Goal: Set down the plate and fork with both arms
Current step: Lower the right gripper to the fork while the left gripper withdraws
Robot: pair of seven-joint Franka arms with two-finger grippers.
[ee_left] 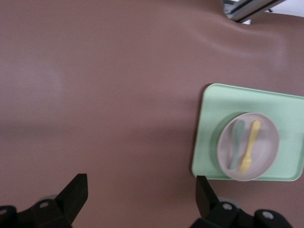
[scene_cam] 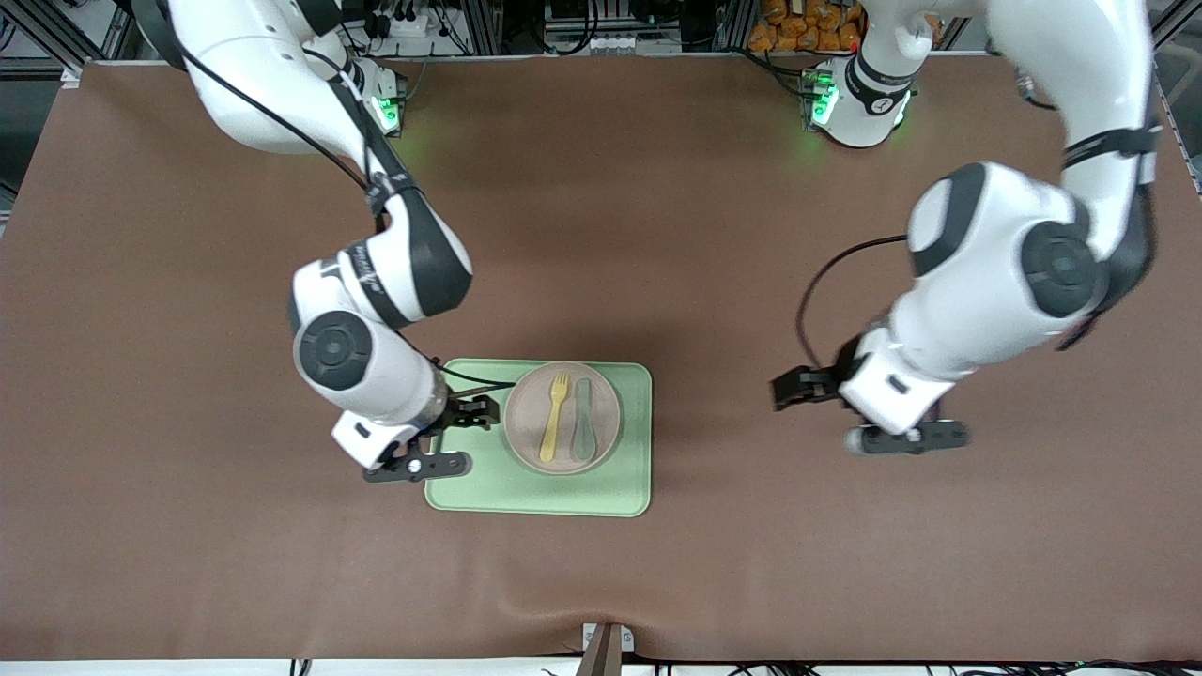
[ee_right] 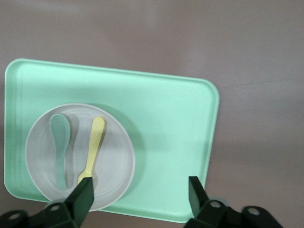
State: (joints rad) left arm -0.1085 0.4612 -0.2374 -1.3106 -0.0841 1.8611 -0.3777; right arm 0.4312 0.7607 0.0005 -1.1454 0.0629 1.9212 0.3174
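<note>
one tray, one plate, one fork, one spoon; both end effectors released.

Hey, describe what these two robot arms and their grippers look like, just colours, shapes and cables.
Both arms are glossy white, rounded segments with dark grey joint caps and green-lit bases. Black cables run along them. The right gripper and left gripper are black, each with two flat, angular fingers on a white wrist block.

Lab: robot arms, aluminium framing.
</note>
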